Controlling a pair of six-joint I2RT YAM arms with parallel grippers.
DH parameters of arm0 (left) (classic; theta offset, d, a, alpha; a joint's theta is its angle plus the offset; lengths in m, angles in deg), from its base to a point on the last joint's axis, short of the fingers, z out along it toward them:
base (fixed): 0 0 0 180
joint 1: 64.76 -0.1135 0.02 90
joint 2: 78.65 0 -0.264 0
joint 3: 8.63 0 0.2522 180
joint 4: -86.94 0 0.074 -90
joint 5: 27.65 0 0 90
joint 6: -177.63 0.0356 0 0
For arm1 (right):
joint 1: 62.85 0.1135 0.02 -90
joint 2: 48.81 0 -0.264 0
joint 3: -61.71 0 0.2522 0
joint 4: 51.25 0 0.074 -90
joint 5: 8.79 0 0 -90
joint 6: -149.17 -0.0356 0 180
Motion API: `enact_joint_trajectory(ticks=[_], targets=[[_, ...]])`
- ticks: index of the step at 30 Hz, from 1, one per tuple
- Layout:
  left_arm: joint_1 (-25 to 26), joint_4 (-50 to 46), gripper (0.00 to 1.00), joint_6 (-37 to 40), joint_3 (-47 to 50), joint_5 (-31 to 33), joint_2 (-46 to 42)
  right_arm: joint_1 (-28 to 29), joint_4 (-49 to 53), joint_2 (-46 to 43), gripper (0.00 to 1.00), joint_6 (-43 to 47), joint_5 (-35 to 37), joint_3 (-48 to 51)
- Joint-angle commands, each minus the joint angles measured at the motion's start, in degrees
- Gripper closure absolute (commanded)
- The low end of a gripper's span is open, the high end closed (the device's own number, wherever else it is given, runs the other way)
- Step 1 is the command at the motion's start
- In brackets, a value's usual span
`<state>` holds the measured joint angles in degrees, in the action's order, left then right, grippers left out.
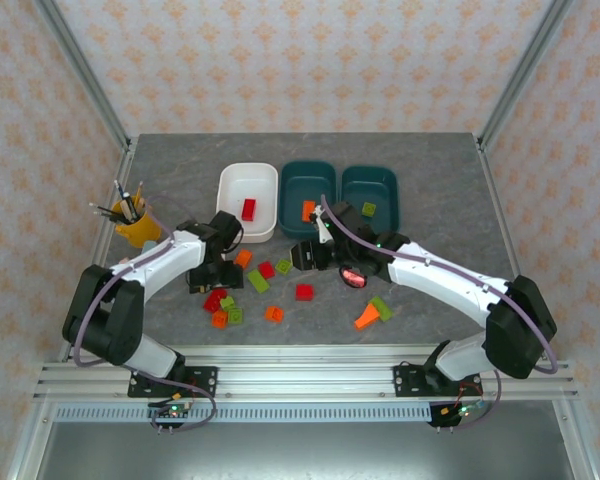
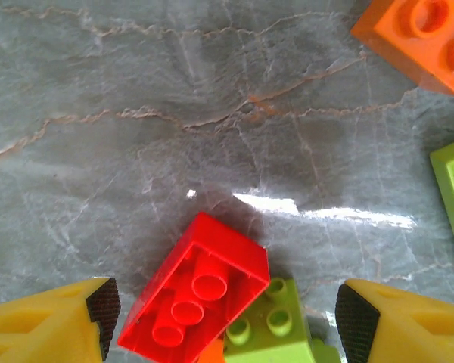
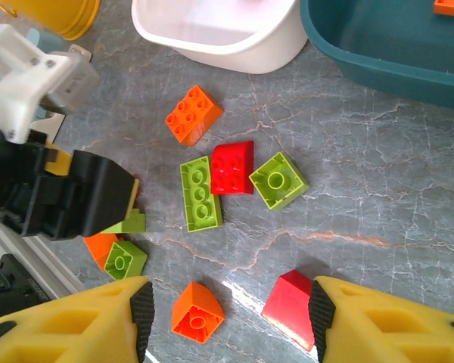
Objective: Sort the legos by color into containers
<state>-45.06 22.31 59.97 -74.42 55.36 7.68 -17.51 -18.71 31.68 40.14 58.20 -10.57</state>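
Note:
Loose legos lie on the grey table in front of three containers. The white tub (image 1: pixel 248 182) holds a red brick, the middle teal tub (image 1: pixel 308 176) an orange one, the right teal tub (image 1: pixel 369 181) a green one. My left gripper (image 2: pixel 223 318) is open and low over an upside-down red brick (image 2: pixel 193 299) that leans against a green brick (image 2: pixel 268 325). My right gripper (image 3: pixel 228 310) is open above the table, with nothing between its fingers.
A yellow cup of pencils (image 1: pixel 132 222) stands left of the white tub. More bricks lie mid-table: orange (image 3: pixel 194 113), red (image 3: pixel 233 166), green (image 3: pixel 200 193) and green (image 3: pixel 278 180). The left gripper's black body (image 3: pixel 76 197) sits close to the right gripper.

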Motion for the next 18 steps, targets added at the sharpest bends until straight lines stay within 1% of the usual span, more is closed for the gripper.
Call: enact_joint_trajectory(ticks=[1, 3, 6, 11, 18], targets=[[-0.63, 1.85, 0.22, 2.26, -0.11, 2.22, 2.05, 0.27, -0.67, -0.48, 0.42, 0.01, -0.94, -2.21], [-0.63, 3.25, 0.23, 2.26, 1.07, 2.15, 2.18, 0.27, -1.09, -0.42, 0.42, -0.24, -1.67, -1.96], [-0.63, 3.68, 0.27, 2.17, 1.56, 2.86, 2.66, 0.27, -1.6, -0.4, 0.42, -0.76, -2.73, -1.6], [-0.96, 3.42, 0.38, 2.26, 2.52, 4.77, 2.43, 0.26, -1.56, -0.41, 0.42, -1.37, -2.83, -1.51], [-1.33, 2.71, 0.39, 2.0, 3.4, 5.26, 1.4, 0.27, -1.65, 0.06, 0.42, -2.04, -2.46, -1.94]])
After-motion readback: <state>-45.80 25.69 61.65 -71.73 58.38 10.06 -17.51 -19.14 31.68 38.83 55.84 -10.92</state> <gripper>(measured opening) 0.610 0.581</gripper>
